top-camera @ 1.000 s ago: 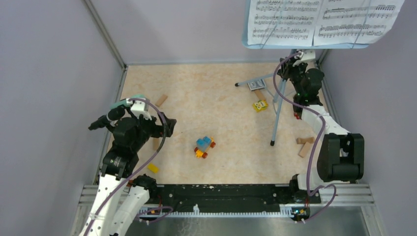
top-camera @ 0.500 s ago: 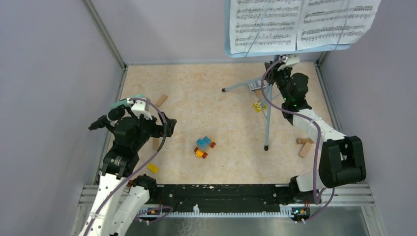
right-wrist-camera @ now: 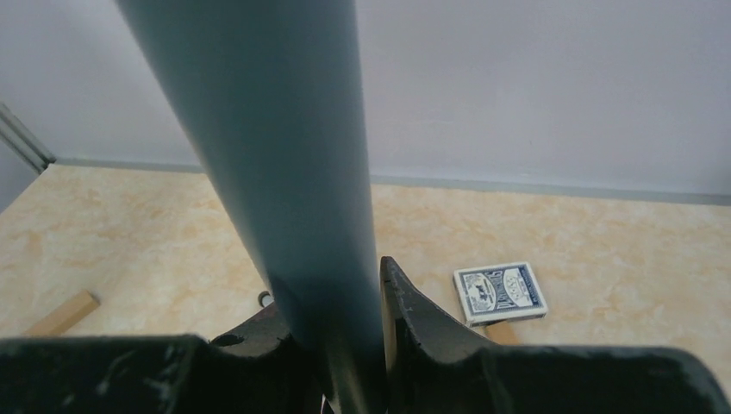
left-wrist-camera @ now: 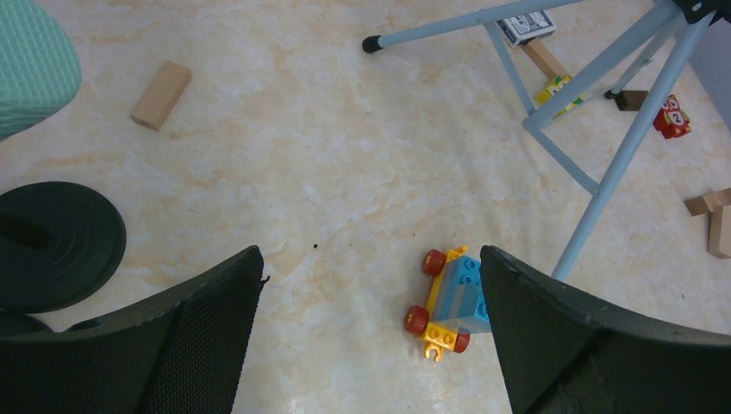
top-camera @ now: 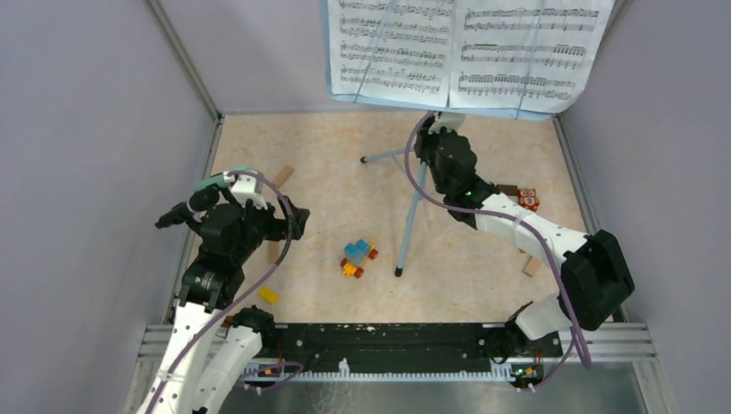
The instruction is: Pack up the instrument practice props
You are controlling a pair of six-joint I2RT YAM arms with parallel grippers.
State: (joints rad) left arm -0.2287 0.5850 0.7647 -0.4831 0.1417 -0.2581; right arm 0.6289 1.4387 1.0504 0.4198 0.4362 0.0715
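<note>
The grey-blue tripod pole (right-wrist-camera: 284,129) is pinched between the closed fingers of the right gripper (right-wrist-camera: 332,345), and its upper length is cut off by the frame. Above the claw, the pale-blue music desk (top-camera: 388,101) and sheet-music pages (top-camera: 392,47) are cropped at the top edge. The left gripper (left-wrist-camera: 371,259) is spread wide and nothing is held in it. To its left, a mint-green microphone (left-wrist-camera: 30,69) and a black round base (left-wrist-camera: 52,246) are only partly seen.

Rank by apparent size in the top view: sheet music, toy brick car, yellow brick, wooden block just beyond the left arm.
1. sheet music, largest by far, though it sits raised nearer the camera.
2. toy brick car.
3. wooden block and yellow brick look about alike; not ranked.
</note>
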